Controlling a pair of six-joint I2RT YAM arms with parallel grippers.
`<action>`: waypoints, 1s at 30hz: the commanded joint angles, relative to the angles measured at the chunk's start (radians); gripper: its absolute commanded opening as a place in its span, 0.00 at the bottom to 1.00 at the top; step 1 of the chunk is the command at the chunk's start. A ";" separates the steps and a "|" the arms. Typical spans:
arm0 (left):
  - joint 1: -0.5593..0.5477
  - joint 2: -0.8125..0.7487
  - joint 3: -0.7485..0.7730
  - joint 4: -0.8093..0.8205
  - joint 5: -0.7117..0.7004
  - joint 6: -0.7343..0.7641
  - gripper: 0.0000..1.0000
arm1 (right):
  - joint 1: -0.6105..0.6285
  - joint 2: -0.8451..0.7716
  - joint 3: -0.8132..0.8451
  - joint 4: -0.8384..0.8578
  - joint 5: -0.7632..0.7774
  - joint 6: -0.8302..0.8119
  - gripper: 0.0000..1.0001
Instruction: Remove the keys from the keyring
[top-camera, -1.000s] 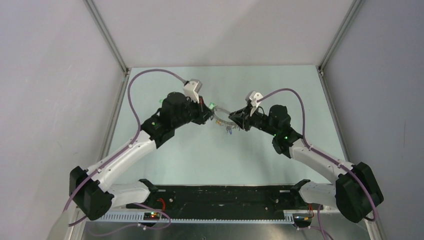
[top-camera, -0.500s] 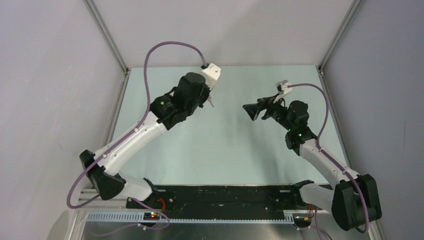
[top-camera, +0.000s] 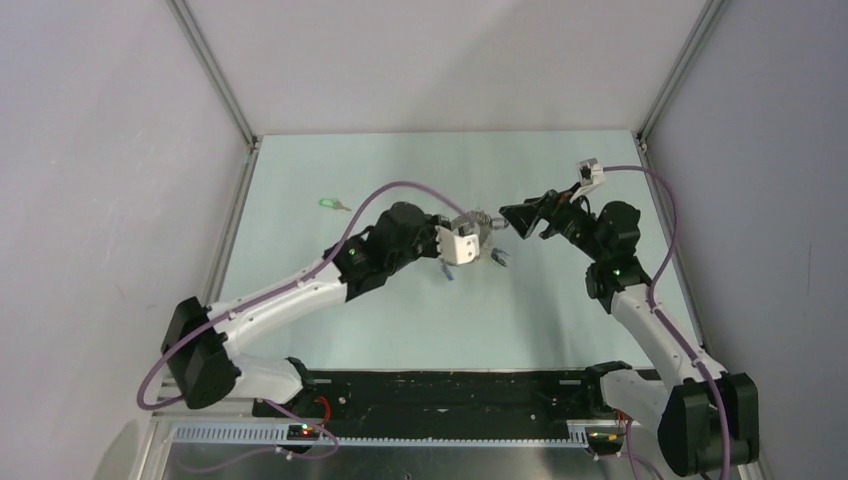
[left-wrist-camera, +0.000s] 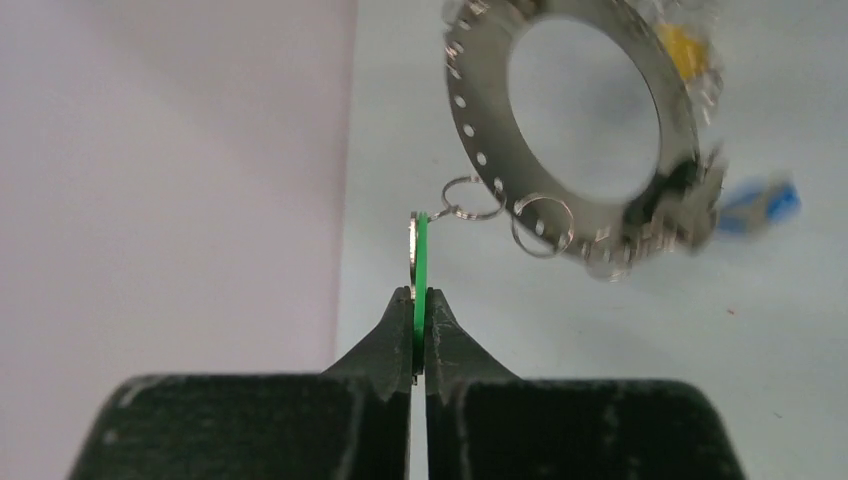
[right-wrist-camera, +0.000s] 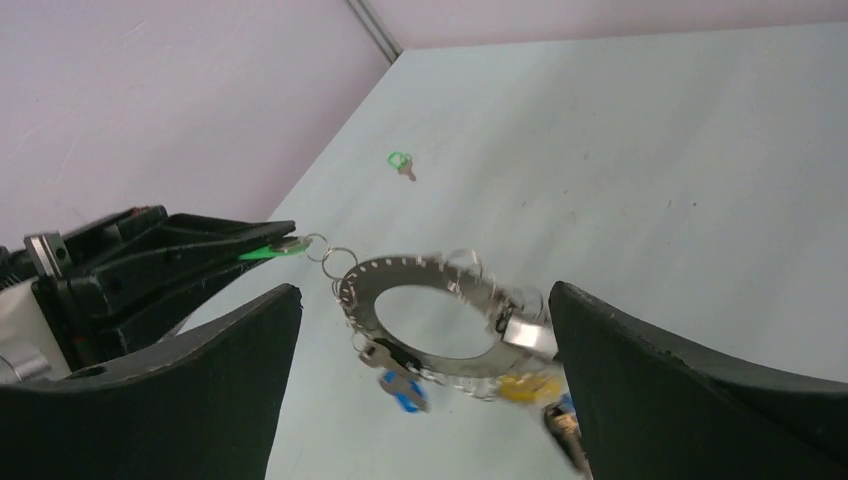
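My left gripper (left-wrist-camera: 420, 296) is shut on the green head of one of the keys (left-wrist-camera: 421, 250). The keyring (left-wrist-camera: 480, 150), a flat silvery band, dangles from that key by small wire loops, blurred with motion. Yellow (left-wrist-camera: 683, 45) and blue (left-wrist-camera: 760, 205) keys fringe its far side. In the top view the left gripper (top-camera: 470, 232) and the keyring (top-camera: 484, 224) are mid-table, with the right gripper (top-camera: 515, 220) just to their right. My right gripper (right-wrist-camera: 422, 300) is open, its wide fingers just short of the keyring (right-wrist-camera: 420, 268) and not gripping it.
A separate green-headed key (top-camera: 333, 204) lies loose on the pale table at the back left, also seen as the green-headed key (right-wrist-camera: 400, 162) in the right wrist view. The enclosure's walls and metal frame posts (top-camera: 215, 75) border the table (top-camera: 560, 330).
The right gripper has opened and pulled back to the right. The left arm swung to the back, then returned to mid-table with the keyring dangling; a loose green key now lies back left.
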 joint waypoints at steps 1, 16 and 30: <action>0.015 -0.143 -0.153 0.569 0.070 0.185 0.00 | -0.004 -0.058 0.001 -0.018 0.056 -0.020 0.99; 0.115 -0.185 -0.501 1.125 0.384 -0.106 0.00 | 0.078 -0.153 -0.004 -0.055 0.113 -0.096 0.82; -0.041 -0.151 -0.701 1.348 0.146 -0.117 0.00 | 0.320 0.004 0.006 0.077 0.042 -0.459 0.56</action>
